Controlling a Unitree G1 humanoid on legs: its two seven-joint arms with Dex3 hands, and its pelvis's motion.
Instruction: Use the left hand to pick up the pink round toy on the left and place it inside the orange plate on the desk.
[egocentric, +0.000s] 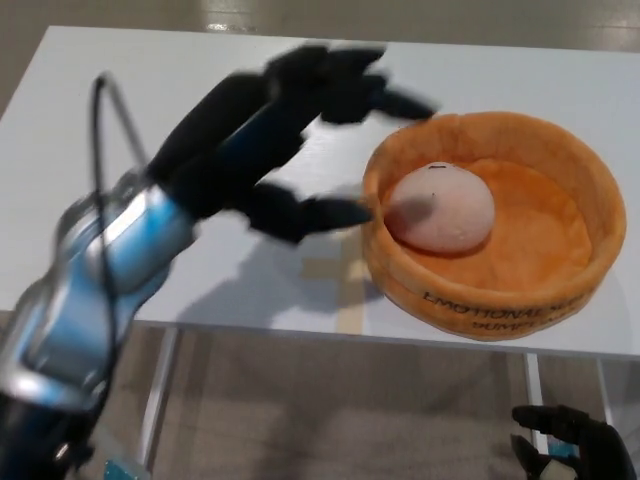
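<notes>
One pink round toy (440, 208) is sitting inside the orange plate (590, 200), just to the right of the left hand (300, 140) and resting against the plate's near-left wall. That hand is hovering above the white tabletop (150, 110) with its thumb and two thick fingers spread wide apart, holding nothing; the lower fingertip is reaching almost to the plate's outer rim, though motion blur is making actual contact hard to judge.

The toy is looking like a smooth, pale pink dome with a matte, fabric-like skin and a tiny dark mark near its top. Judging from that look, it is probably light, soft and somewhat squashy, unlikely to slip or break, and best taken across its widest part from above.

The plate is appearing more like a deep, thick-walled bowl of soft orange material, with a rounded padded rim and dark lettering on its front wall, too blurred to read fully.

Down at the lower edge, well below and right of the left hand, the right hand (565, 445) is hanging beside the tabletop, only partly showing.
</notes>
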